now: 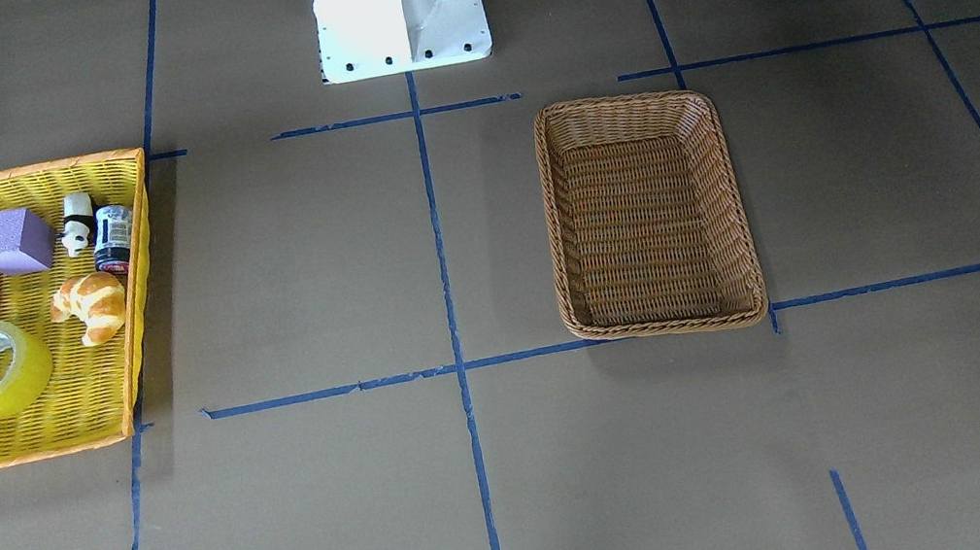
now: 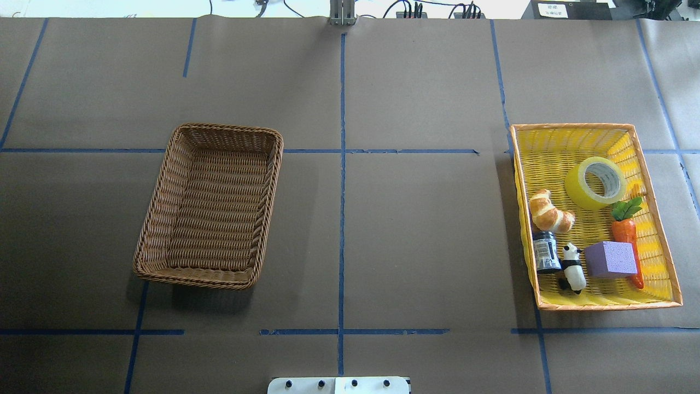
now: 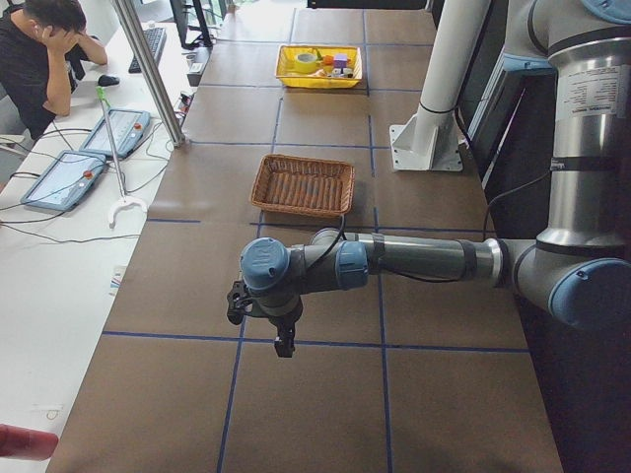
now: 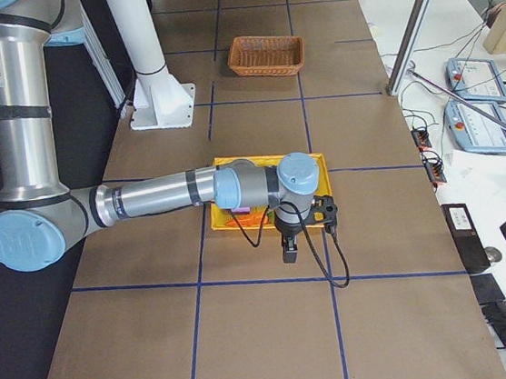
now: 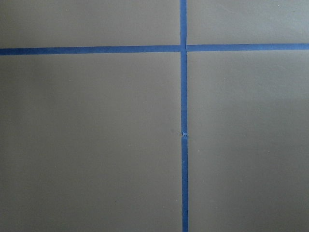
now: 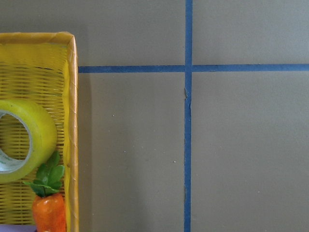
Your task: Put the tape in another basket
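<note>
Overhead view. The basket (image 2: 213, 208) sits on the bench (image 2: 404, 230) at centre left of the frame. The other basket (image 2: 552, 158) sits at centre right, well apart from it. The robot base (image 2: 339, 386) is at the bottom centre edge.

In the other basket:
- The tape (image 2: 579, 189) lies in the upper part.
- The croissant (image 2: 551, 211) is below and left of the tape, by the left wall.
- The carrot (image 2: 625, 230) runs down the right wall, just below the tape.
- The block (image 2: 611, 259) is at lower right and seemingly overlaps the carrot.
- The panda figure (image 2: 572, 267) is just left of the block.
- The jar (image 2: 546, 251) is left of the panda figure.

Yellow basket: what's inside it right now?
The yellow basket holds the tape, a croissant, carrot, purple block, panda figure and dark jar. The block covers part of the carrot.
</note>
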Controlling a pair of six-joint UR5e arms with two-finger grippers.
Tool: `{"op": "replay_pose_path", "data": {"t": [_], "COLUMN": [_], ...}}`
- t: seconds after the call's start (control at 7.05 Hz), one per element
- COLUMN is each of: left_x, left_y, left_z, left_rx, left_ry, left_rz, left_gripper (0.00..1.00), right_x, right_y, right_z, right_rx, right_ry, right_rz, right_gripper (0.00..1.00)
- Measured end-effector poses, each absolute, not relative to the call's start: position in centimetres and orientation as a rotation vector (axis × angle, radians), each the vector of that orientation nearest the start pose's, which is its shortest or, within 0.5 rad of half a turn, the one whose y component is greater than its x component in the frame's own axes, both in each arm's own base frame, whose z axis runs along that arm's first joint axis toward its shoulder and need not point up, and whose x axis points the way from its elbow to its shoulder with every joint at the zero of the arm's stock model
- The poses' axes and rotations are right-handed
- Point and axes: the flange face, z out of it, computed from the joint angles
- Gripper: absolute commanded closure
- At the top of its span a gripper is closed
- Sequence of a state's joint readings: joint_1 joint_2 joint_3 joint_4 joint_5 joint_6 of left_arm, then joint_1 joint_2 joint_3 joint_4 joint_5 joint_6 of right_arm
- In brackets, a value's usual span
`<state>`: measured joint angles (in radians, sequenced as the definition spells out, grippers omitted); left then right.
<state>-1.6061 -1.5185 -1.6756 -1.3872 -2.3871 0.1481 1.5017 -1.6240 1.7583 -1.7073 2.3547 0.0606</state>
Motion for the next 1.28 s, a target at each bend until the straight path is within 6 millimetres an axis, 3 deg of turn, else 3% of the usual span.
{"op": "replay_pose_path", "data": {"t": [1.28], "left_x": [-7.4], "left_y": [-44.5], "left_z": [64.2], "left_rx": [-0.034], "left_ry": [0.829], "left_rz": [0.073], "left_gripper": [0.0], "right_x": [2.9], "right_y": [-46.9], "right_z": [60.4], "right_rx": [-0.006], "right_ry": [-0.788], "right_rz": [-0.036], "right_gripper": [0.0]}}
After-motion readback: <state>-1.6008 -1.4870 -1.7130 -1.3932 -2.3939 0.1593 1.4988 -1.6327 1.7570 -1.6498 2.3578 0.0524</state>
